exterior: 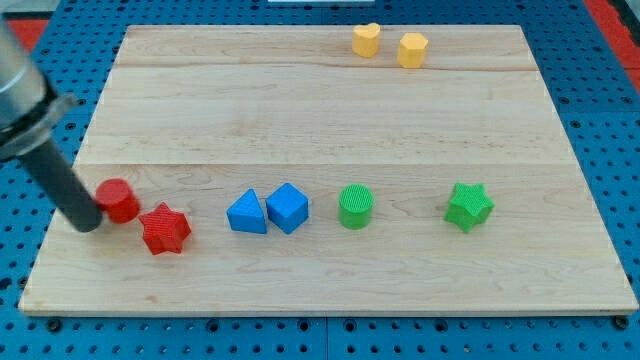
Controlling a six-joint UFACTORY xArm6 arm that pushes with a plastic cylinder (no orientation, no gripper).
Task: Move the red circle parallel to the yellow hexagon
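The red circle [119, 199] lies on the wooden board [320, 120] near its left edge. My tip [88, 224] rests just left of the red circle, touching or nearly touching its lower left side. The yellow hexagon [412, 49] sits at the view's top, right of centre, far from the red circle. The dark rod rises from the tip toward the view's upper left.
A red star [165, 229] lies just right and below the red circle. A blue triangle [246, 213], a blue cube [288, 207], a green cylinder [355, 206] and a green star [468, 206] form a row. A yellow heart [366, 39] sits left of the hexagon.
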